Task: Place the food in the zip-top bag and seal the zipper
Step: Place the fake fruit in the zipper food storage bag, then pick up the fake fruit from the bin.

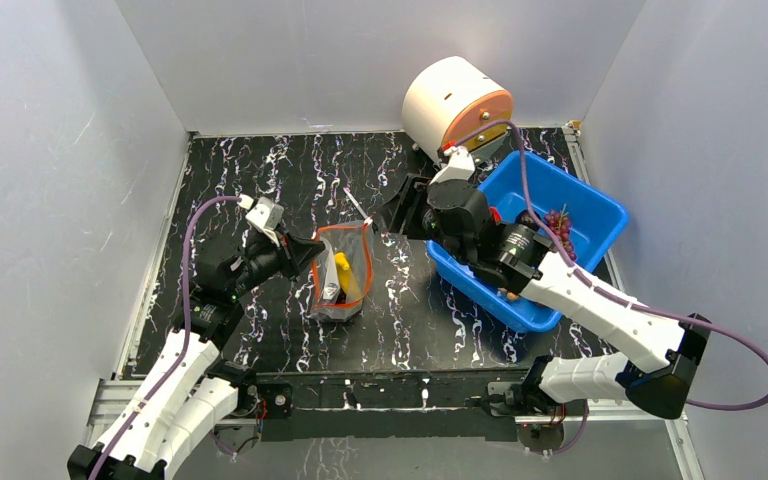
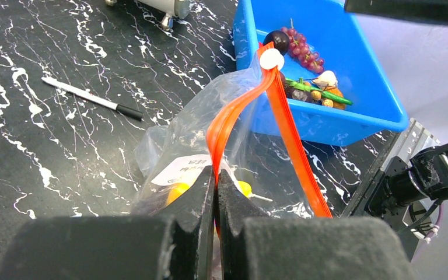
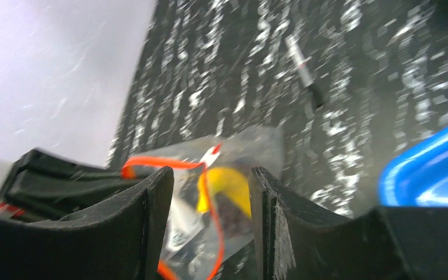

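Centrally on the worktop [image 1: 260,180], the zip-top bag [image 1: 343,295] is held by its zipper [image 2: 236,108]. The left fingers [image 2: 193,201] are pressed together with that red-orange strip pinched between them. From above, the bag's mouth is seen agape. A yellow banana [image 1: 344,276] is seen inside, beside a white label [image 2: 179,169]. Something dark lies by it, but it cannot be made out through the crinkled plastic.

The blue bin [image 1: 600,205], just right of the bag, is loaded at one end with a grape bunch [image 2: 302,48], a dark round fruit [image 2: 279,41], a green pod [image 2: 321,93] and small orange and white pieces too small to be named.

The right fingers [image 3: 151,213] are spread apart and nothing is gripped; the bag is seen beyond them, apart, in a blurred view. From above, much of the bin is covered by the right arm.

A pen [image 2: 93,100] is laid on the black, white-veined worktop behind the bag, and a white cylinder [image 1: 450,100] is lodged at the back. Plain grey walls enclose three sides.
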`<state>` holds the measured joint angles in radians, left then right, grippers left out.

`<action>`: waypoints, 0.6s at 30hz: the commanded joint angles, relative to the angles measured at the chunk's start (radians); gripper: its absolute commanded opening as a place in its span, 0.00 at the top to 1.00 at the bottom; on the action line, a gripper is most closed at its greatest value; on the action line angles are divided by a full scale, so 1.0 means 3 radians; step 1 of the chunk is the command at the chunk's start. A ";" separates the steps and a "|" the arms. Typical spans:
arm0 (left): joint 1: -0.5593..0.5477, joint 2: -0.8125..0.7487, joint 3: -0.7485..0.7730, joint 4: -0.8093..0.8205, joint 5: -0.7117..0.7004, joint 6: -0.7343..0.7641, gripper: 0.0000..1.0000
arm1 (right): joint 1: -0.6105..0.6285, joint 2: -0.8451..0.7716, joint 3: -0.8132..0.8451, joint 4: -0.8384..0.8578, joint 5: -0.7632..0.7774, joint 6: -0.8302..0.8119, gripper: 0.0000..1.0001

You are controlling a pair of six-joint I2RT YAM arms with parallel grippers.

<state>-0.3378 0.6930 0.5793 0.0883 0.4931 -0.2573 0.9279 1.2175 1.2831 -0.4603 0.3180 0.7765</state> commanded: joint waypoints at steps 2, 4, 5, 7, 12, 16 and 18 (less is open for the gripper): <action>-0.0017 -0.0050 0.0108 0.0031 -0.0042 0.0046 1.00 | -0.0094 0.0035 0.0268 -0.0235 0.1050 -0.0896 0.51; -0.0016 -0.0038 0.0109 0.0052 -0.0013 0.0029 1.00 | -0.0201 0.0044 0.0260 -0.0238 0.1142 -0.1080 0.49; -0.0014 -0.0031 0.0111 0.0053 -0.0001 0.0023 1.00 | -0.0287 0.0047 0.0248 -0.0227 0.1139 -0.1186 0.48; -0.0014 -0.0019 0.0126 0.0030 0.0009 0.0010 1.00 | -0.0551 0.0085 0.0218 -0.0247 0.1016 -0.1342 0.47; -0.0014 -0.0039 0.0139 -0.0013 -0.0018 0.0027 1.00 | -0.1350 0.0277 0.0089 -0.0325 0.0660 -0.1350 0.48; -0.0019 -0.0030 0.0144 -0.0007 -0.0006 0.0027 1.00 | -0.1849 0.0373 -0.0032 -0.0281 0.0509 -0.1326 0.49; -0.0014 -0.0034 0.0140 -0.0003 0.0007 0.0017 1.00 | -0.2068 0.0414 -0.0089 -0.0235 0.0454 -0.1324 0.49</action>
<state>-0.3378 0.6930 0.5800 0.0811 0.4858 -0.2550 0.4152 1.3373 1.2793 -0.5613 0.4969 0.3981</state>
